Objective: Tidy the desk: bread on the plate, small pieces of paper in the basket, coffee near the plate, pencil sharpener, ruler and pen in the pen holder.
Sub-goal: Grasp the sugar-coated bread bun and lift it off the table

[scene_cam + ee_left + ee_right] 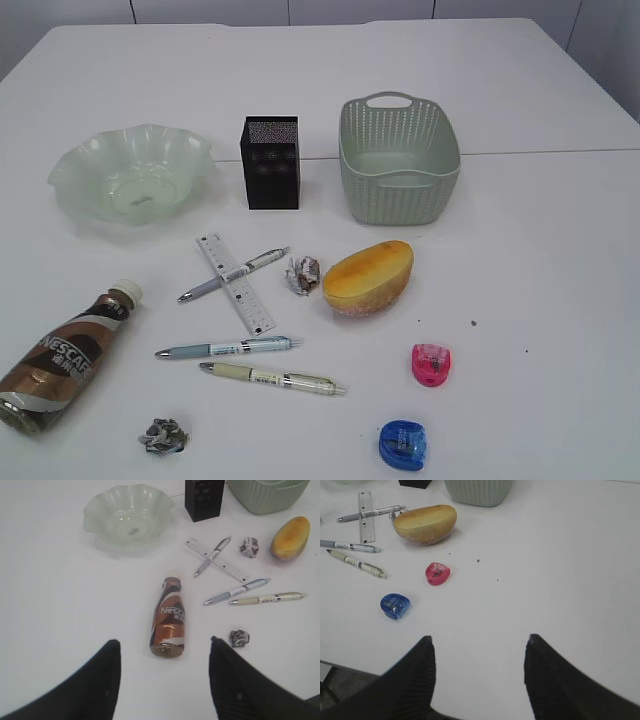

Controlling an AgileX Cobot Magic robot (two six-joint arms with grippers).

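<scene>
The bread (368,277) lies mid-desk, right of one paper ball (303,274); another paper ball (164,435) sits near the front. The coffee (65,358) lies on its side at front left. The ruler (235,283) is crossed by a pen (235,272), with two more pens (228,348) (272,377) below. Pink (431,363) and blue (403,443) pencil sharpeners rest at front right. Plate (70,165), pen holder (270,163) and basket (398,190) stand behind, all empty. My left gripper (165,641) hovers open just short of the coffee's base (167,650). My right gripper (480,637) is open over bare desk.
The white desk (540,260) has a seam running across behind the basket. Its front edge shows at the lower left of the right wrist view (340,666). Neither arm appears in the exterior view.
</scene>
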